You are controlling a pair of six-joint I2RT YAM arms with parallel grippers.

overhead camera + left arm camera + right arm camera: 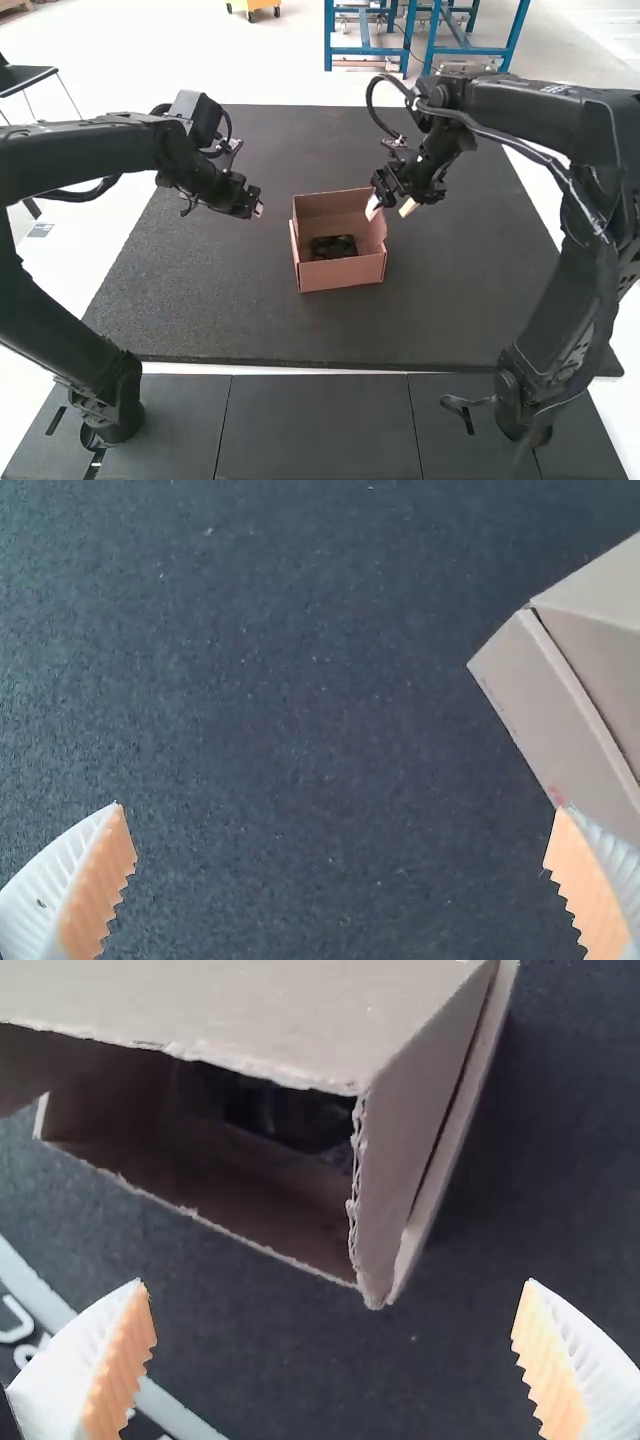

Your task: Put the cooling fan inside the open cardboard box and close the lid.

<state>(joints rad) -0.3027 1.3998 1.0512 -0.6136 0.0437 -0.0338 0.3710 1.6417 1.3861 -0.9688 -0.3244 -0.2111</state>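
Flanking the box point(340, 272), left gripper point(251, 204) and right gripper point(390, 209) gape wide; fan point(331, 245) seemingly inside.

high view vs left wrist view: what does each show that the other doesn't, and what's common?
Extra in the high view: the cooling fan lying inside the cardboard box, the lid standing up, and the right gripper open beside the lid. Extra in the left wrist view: the toothed orange pads of the left gripper, spread wide over bare mat, one finger close to a box corner. Shared: the box's outside and the black mat.
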